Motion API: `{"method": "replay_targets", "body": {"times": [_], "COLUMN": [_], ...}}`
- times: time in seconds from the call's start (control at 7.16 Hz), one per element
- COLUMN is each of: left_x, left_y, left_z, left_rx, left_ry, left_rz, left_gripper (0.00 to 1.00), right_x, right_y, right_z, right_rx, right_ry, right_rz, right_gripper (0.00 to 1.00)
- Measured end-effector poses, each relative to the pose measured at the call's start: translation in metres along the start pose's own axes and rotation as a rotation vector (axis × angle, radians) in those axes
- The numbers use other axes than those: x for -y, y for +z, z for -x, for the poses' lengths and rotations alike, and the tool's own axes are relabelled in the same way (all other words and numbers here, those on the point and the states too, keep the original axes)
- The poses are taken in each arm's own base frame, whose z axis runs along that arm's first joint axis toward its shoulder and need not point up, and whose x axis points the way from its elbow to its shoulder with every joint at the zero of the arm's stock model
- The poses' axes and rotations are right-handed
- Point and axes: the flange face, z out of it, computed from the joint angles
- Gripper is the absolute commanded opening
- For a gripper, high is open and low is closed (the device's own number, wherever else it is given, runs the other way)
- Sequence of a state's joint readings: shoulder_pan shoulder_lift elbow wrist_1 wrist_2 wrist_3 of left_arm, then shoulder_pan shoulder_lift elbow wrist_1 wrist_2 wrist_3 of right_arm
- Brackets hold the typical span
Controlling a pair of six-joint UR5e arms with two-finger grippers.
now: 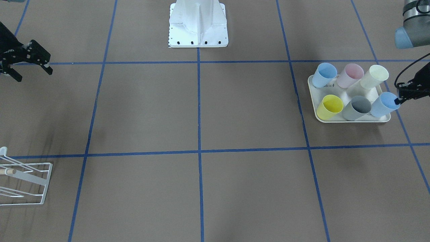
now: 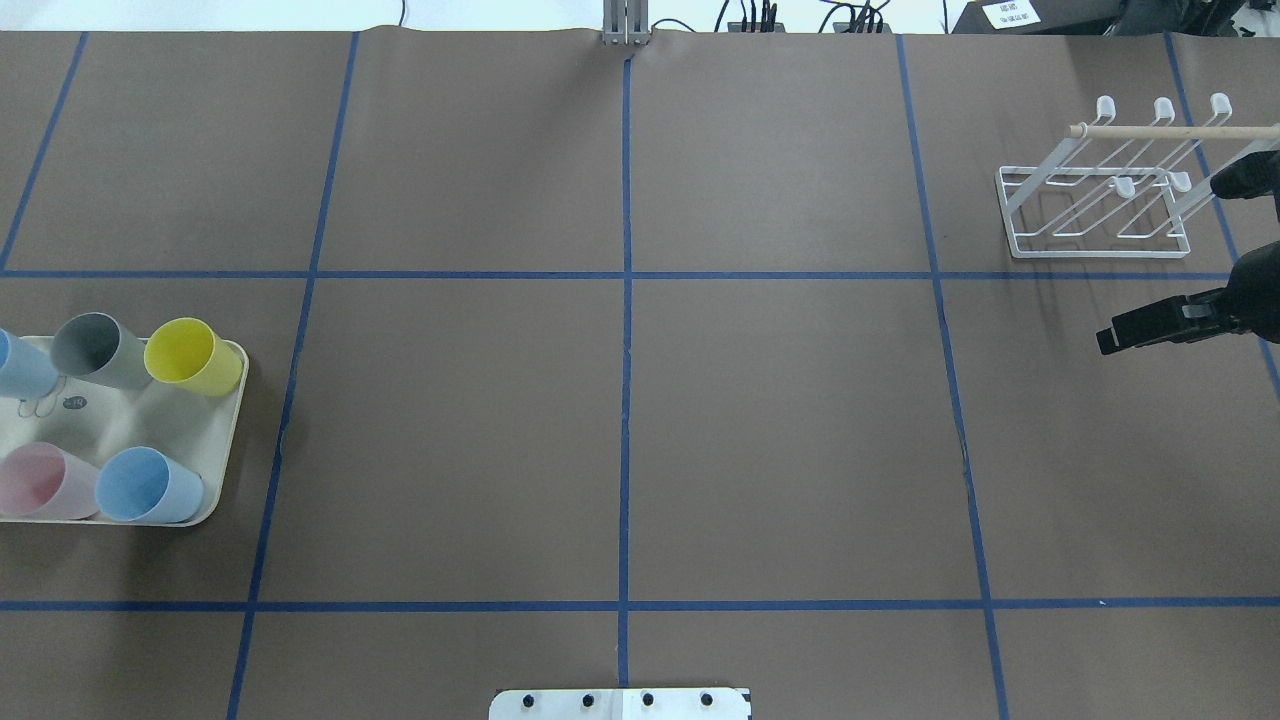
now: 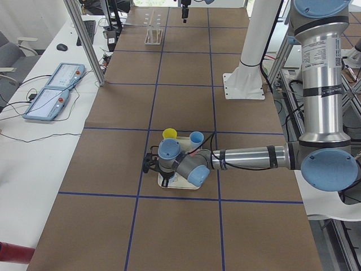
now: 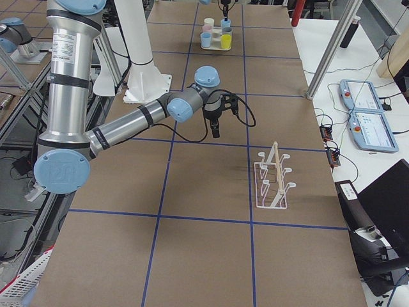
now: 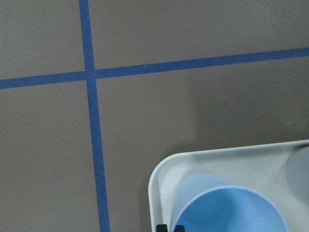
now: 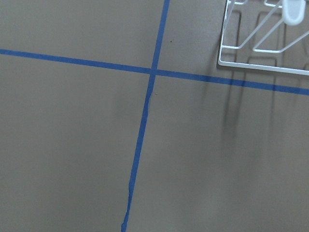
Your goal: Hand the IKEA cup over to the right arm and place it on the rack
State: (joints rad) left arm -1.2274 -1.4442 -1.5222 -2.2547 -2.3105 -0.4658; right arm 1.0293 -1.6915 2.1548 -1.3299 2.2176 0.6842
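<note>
Light-blue cup (image 1: 383,105), thin plastic by the look: judged light, smooth, likely to flex if squeezed; best pinched at the rim. It stands on a corner of the cream tray (image 1: 356,121), at the worktop's left end. Left gripper (image 1: 397,100) fingers at its rim, clamped on it. Right gripper (image 1: 33,75) fingers spread, empty, near white rack (image 2: 1120,185)

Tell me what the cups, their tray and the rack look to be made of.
Cups: likely matte plastic, going by the thin walls and uniform pastel colours. Tray: cream, smooth, probably plastic, with moulded rounded corners. Rack: thin white-coated wire, probably metal; its dowel looks like pale unfinished wood.
</note>
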Motion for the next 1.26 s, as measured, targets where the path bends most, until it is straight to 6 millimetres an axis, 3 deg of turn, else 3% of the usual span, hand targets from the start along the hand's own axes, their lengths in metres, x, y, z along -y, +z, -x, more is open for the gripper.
{"method": "replay_targets", "body": {"times": [0.28, 0.56, 0.98, 1.26], "left_x": [0.008, 0.028, 0.057, 0.086], "left_y": [-0.016, -0.059, -0.118, -0.142], "left_z": [0.001, 0.004, -0.028, -0.064], "left_rx": [-0.033, -0.029, -0.042, -0.109], "left_ry": [-0.023, -0.075, -0.161, -0.291], "left_rz": [-0.010, -0.060, -0.142, -0.173], "left_gripper": [0.00, 0.00, 0.00, 0.00], "right_x": [0.012, 0.039, 0.084, 0.104], "right_y": [-0.005, -0.011, -0.004, 0.004], "right_z": [0.014, 0.042, 0.117, 0.148], "right_rx": [0.020, 0.048, 0.075, 0.118], "right_ry": [-0.022, -0.067, -0.208, -0.284], "right_rz": [-0.023, -0.072, -0.205, -0.308], "right_gripper": [1.00, 0.99, 0.97, 0.99]}}
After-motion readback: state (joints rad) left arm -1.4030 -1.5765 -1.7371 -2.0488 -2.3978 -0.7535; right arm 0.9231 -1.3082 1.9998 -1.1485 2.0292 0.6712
